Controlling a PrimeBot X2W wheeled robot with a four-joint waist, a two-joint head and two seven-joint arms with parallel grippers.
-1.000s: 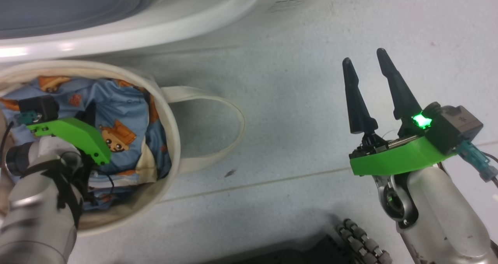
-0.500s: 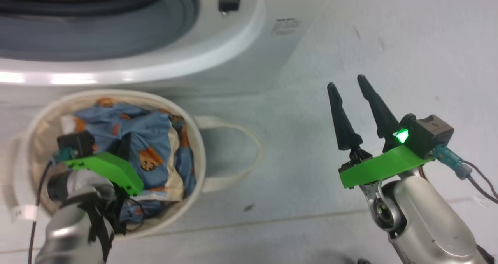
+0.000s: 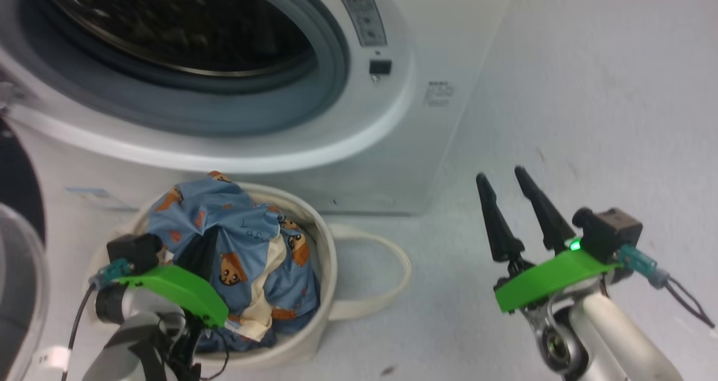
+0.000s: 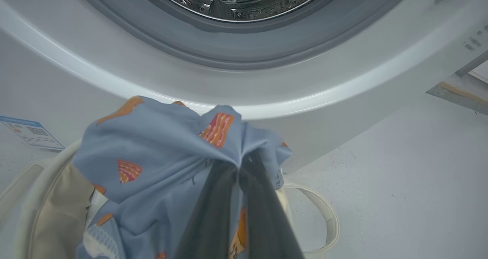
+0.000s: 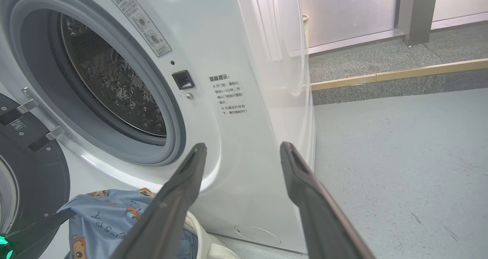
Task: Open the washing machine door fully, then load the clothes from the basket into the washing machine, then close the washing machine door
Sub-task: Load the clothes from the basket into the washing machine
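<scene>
The washing machine (image 3: 392,145) stands with its round opening (image 3: 185,38) uncovered and the steel drum (image 5: 114,87) showing. The washing machine door (image 3: 14,201) hangs swung out at the far left. Below the opening sits the cream basket (image 3: 322,241) with the blue printed clothes (image 3: 247,241) bunched up above its rim. My left gripper (image 4: 240,165) is shut on a fold of the clothes (image 4: 160,148), fingertips buried in cloth. My right gripper (image 3: 500,174) hovers open over the floor to the right of the basket, holding nothing; its fingers (image 5: 183,190) point at the machine's front.
The basket's strap handle (image 3: 392,280) lies on the grey floor (image 3: 589,117) to the right. A blue label (image 3: 90,193) sits low on the machine's front. A raised step with a wooden edge (image 5: 400,74) runs behind the machine's right side.
The head camera has tilted up, bringing the drum opening into view. My left gripper has raised the bunched clothes higher above the basket's rim. The right gripper stays open.
</scene>
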